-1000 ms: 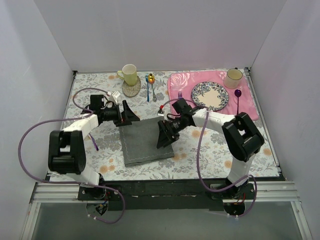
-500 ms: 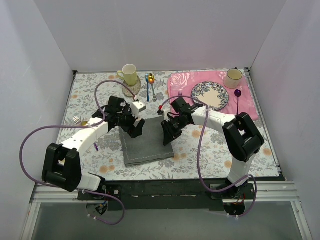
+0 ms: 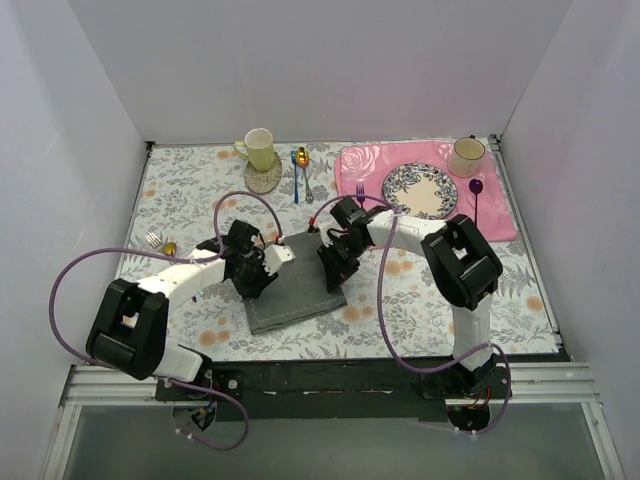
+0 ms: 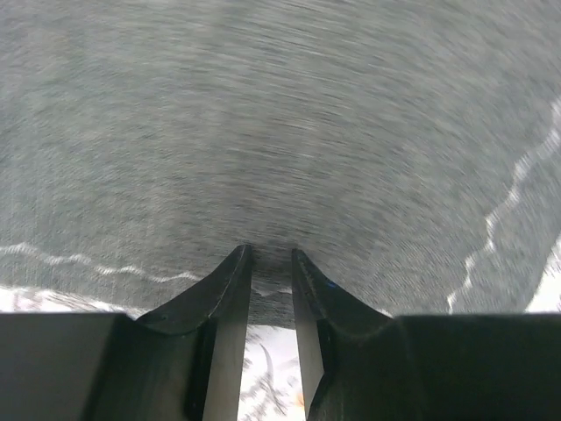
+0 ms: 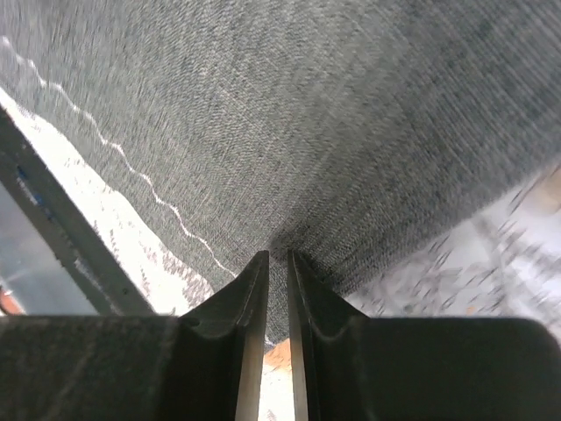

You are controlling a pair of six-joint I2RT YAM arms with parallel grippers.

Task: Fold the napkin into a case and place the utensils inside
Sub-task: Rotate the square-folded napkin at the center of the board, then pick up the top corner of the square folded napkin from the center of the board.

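**Both grippers pinch opposite edges of the napkin**

The left gripper (image 4: 270,254) is almost closed, with the left edge of the napkin (image 3: 295,290) caught between its tips. The right gripper (image 5: 276,256) nips the right edge the same way. Gripping both sides at once probably sets up a level lift for the first fold. The napkin lies mid-table on the flowered tablecloth (image 3: 420,300), and the utensils (image 3: 160,243) sit at the back and on both sides.
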